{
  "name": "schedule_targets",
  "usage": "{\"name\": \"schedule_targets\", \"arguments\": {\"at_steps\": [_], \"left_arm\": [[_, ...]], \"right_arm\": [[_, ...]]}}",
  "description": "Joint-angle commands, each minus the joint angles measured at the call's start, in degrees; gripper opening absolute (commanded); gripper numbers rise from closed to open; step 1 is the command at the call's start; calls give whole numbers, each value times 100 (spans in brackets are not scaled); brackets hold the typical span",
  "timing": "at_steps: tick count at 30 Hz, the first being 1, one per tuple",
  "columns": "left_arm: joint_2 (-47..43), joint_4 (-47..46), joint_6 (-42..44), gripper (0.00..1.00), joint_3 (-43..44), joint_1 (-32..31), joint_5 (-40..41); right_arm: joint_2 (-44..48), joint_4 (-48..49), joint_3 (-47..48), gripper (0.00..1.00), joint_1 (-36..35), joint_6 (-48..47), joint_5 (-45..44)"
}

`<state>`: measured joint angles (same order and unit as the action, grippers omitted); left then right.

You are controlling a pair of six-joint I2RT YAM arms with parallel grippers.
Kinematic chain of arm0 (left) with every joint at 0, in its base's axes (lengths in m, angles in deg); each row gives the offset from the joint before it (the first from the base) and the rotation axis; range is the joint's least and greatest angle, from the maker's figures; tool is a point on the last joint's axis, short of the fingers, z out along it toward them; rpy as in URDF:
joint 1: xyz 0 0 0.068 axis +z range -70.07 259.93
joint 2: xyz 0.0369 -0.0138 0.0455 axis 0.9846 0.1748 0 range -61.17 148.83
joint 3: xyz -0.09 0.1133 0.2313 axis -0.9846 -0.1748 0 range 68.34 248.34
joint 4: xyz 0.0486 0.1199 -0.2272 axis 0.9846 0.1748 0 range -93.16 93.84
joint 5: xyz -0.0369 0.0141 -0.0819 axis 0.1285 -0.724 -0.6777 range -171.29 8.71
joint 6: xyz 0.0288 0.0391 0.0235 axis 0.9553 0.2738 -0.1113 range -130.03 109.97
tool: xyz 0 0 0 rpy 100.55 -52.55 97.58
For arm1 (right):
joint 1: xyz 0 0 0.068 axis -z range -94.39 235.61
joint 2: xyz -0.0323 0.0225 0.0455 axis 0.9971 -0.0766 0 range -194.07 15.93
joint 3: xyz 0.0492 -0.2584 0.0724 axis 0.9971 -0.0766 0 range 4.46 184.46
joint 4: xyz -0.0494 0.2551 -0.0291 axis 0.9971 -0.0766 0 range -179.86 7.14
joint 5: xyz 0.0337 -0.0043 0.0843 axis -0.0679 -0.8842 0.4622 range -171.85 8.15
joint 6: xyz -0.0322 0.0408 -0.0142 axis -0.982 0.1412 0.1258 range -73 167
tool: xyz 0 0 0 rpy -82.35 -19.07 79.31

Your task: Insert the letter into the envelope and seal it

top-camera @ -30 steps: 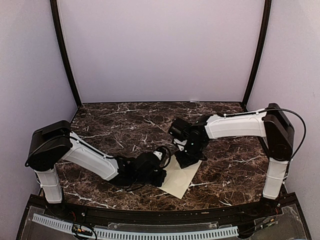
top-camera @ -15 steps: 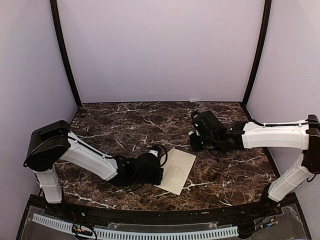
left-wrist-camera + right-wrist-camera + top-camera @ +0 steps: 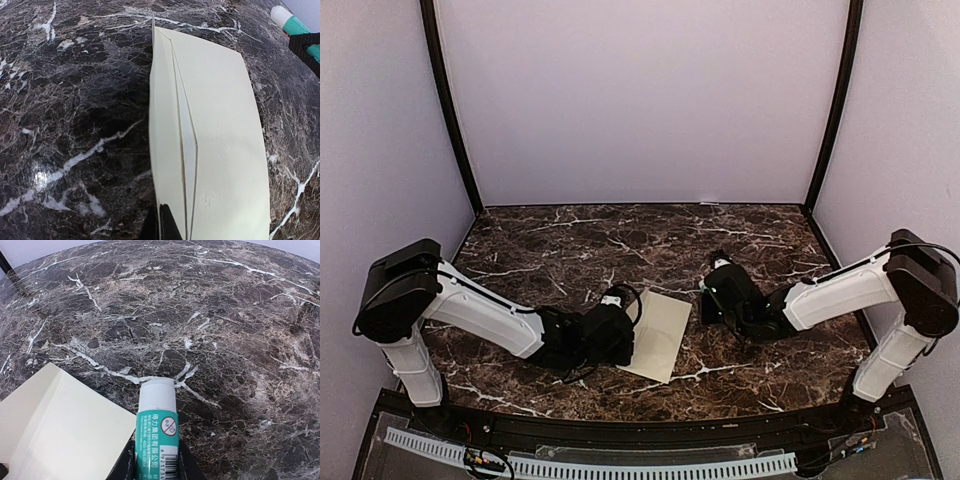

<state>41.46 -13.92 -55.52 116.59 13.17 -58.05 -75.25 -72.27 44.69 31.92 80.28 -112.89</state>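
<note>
Envelope (image 3: 655, 335) flanked by low outstretched arms; right fingers (image 3: 189, 467) grip glue stick (image 3: 156, 430).

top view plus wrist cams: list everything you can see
table: one, dark marble with white veins, under everything
envelope: one, cream, lying mid-table
glue stick: one, teal with white cap, in the right gripper, beside the envelope
walls: pale lilac, behind and at both sides
left arm, right arm: white and black, reaching toward the envelope
left gripper: black, shut on the envelope's edge
right gripper: black, shut on the glue stick
</note>
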Motion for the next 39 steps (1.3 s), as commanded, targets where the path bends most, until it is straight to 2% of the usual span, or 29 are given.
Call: {"name": "schedule_targets", "arguments": {"at_steps": [1,11,15,25,32,39], "left_arm": [[-258,257,-92,0,-108,17,259],[-256,259,-182,0,-175,73,365],[-239,244,-179,0,-176,84,362],[-251,246,-163,0,-175,84,347],[-277,226,-142,0,-192,84,335],[-329,222,-95,0,-191,84,306]], "right_arm": [[-392,820,-130,2,-3,239,-49],[-699,818,-268,12,3,671,156],[-713,789,-313,21,7,761,295],[-888,393,-163,36,7,966,343],[-807,207,80,39,3,781,418],[-283,-384,535,44,-21,351,383]]}}
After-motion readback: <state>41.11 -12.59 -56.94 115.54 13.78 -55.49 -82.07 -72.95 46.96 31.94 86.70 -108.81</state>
